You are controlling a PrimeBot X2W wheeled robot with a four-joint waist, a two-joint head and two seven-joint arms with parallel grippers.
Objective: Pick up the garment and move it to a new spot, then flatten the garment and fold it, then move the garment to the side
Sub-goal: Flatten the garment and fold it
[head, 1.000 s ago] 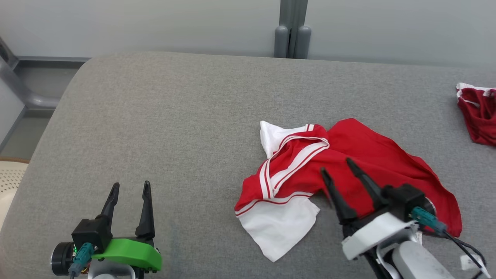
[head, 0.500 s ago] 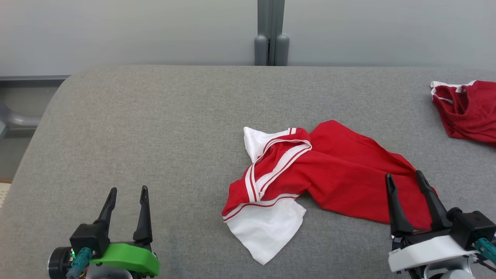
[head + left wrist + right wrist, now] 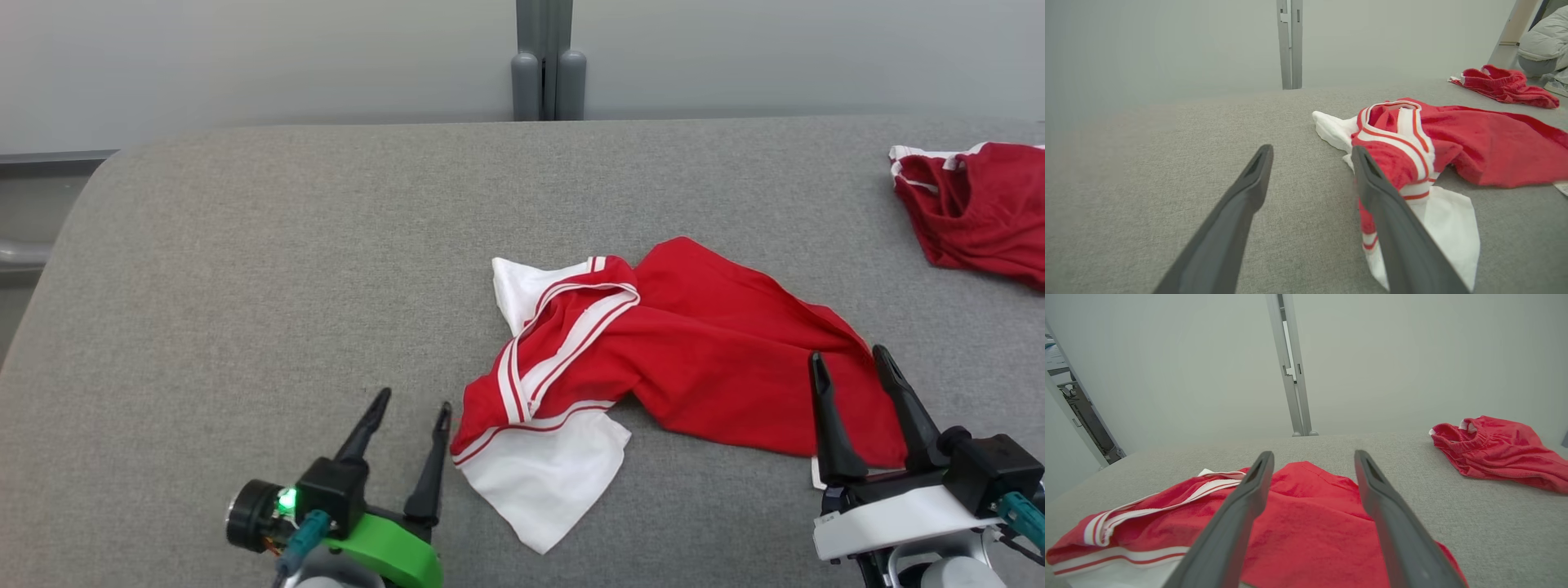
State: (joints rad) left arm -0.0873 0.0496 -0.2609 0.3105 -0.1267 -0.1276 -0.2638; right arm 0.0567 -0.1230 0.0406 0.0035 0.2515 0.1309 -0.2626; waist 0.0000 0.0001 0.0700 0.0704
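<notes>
Over the last second the left end effector (image 3: 414, 398) is brought in from the lower left of the head view to just beside the near left edge of the garment (image 3: 702, 367). The right end effector (image 3: 847, 353) is drawn from over the middle of the cloth out to its right end. Part of the apparent shift is owed to the head camera, which is turned as well. Both end effectors are held wide open and nothing is gripped. A 2-handed pick, with 1 end effector at each end, is judged to be in preparation, with the lift not yet begun. The garment, red with white striped trim and white panels, is left crumpled on the grey worktop (image 3: 245, 286). Its striped hem and white panel are seen just to the right of the left end effector, apparently untouched. Its red right end is overlapped by the right end effector, though contact cannot be told. A 2nd red garment (image 3: 971, 204) is seen well apart at the far right.
</notes>
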